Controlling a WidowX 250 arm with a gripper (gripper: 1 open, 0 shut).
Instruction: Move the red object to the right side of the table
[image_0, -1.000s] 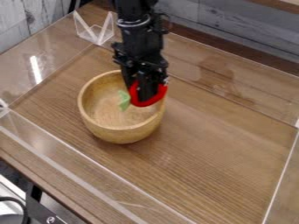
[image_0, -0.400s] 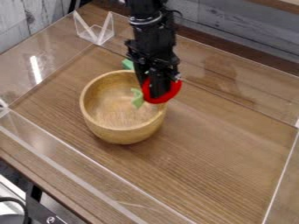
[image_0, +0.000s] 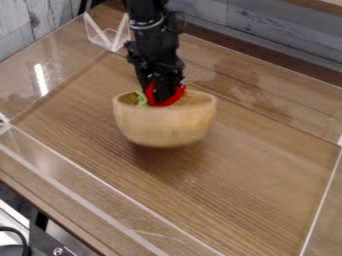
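The red object (image_0: 168, 96), a small round toy fruit with a pale green leaf on its left, is pinched in my gripper (image_0: 163, 92), which points straight down and is shut on it. It sits right at the far rim of the round light-wood bowl (image_0: 164, 124). The bowl looks tipped, with its outer wall facing the camera and only a narrow strip of its inside showing. Whether the fruit or my fingers touch the bowl's rim I cannot tell. All this is near the middle of the brown wood-grain table (image_0: 254, 170).
Low clear acrylic walls (image_0: 321, 200) edge the tabletop on all sides. A small clear acrylic piece (image_0: 104, 36) stands at the back left, behind the arm. Bare wood lies to the right of the bowl.
My gripper, with the red fruit, moved right over the bowl's rim and then came back left and up in the picture. The bowl shifted right and tipped, so only a narrow strip of its inside shows.
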